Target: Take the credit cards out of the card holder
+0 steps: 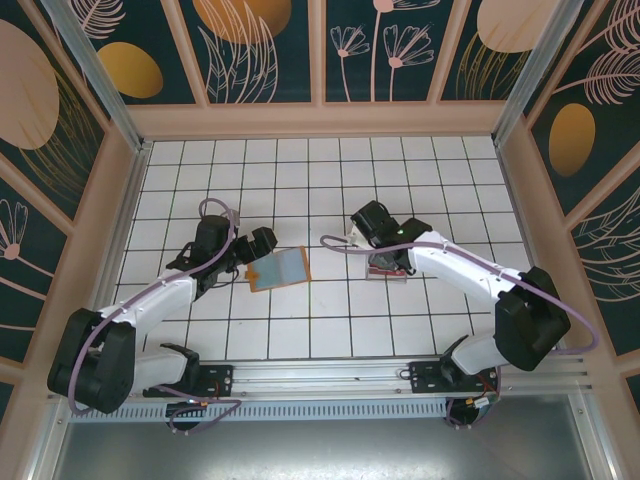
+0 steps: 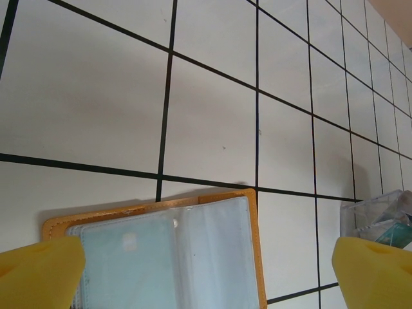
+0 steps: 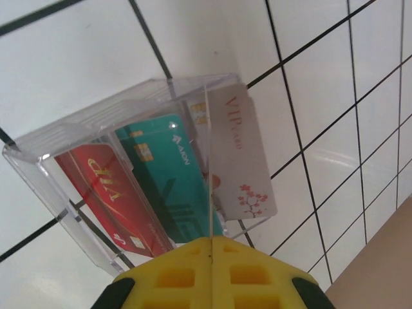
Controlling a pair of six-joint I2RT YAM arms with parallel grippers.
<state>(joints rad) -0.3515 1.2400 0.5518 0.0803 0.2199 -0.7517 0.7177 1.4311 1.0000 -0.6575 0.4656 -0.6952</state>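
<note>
The card holder [image 1: 278,270] lay open by the spread left fingers [image 2: 38,270]. At its three o'clock, a clear box [image 3: 64,148] held red, teal and white credit cards [image 3: 164,180]; the right fingers [image 3: 187,277] were pressed together.

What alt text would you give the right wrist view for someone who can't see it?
A clear plastic box on a white, black-gridded table holds a red card, a teal card and a pale VIP card with red blossoms, all leaning. The right gripper, its yellow fingers pressed shut, points at it from the bottom edge.
</note>
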